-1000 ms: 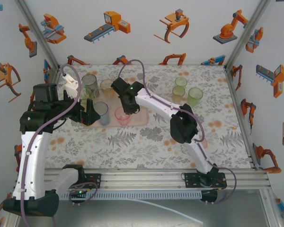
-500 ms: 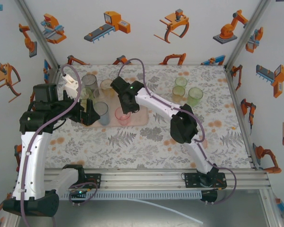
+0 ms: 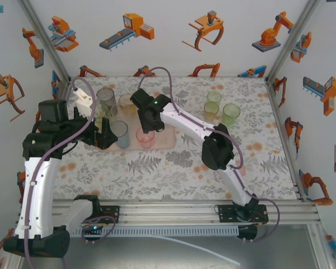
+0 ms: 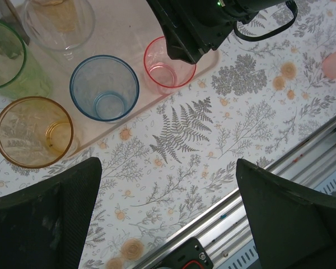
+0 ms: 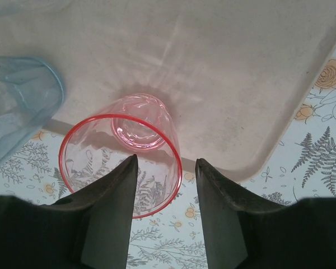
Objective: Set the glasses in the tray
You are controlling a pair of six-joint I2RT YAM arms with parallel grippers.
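Observation:
The pale pink tray [image 3: 165, 140] lies left of the table's centre. On it a pink glass [image 3: 144, 137] stands upright near the front rim, with a blue glass [image 3: 120, 133] beside it, and grey [image 3: 106, 98], amber [image 3: 126, 103] and green [image 3: 100, 111] glasses further back. My right gripper [image 3: 148, 127] hovers over the pink glass [image 5: 120, 151], open; its fingers [image 5: 115, 207] straddle the glass's right wall without squeezing it. My left gripper [image 3: 105, 134] is wide open just left of the blue glass [image 4: 105, 88], holding nothing. Two green glasses [image 3: 231, 114] and an amber one [image 3: 211, 112] stand off the tray at back right.
The tray's [image 5: 224, 73] right half is bare but for the pink glass. The left wrist view has an amber glass [image 4: 33, 131] at the tray's near-left corner and the aluminium table rail [image 4: 252, 224] below. White walls close in the back and both sides.
My right gripper has drawn slightly back and left above the pink glass, which stays standing on the tray. The left arm has not moved.

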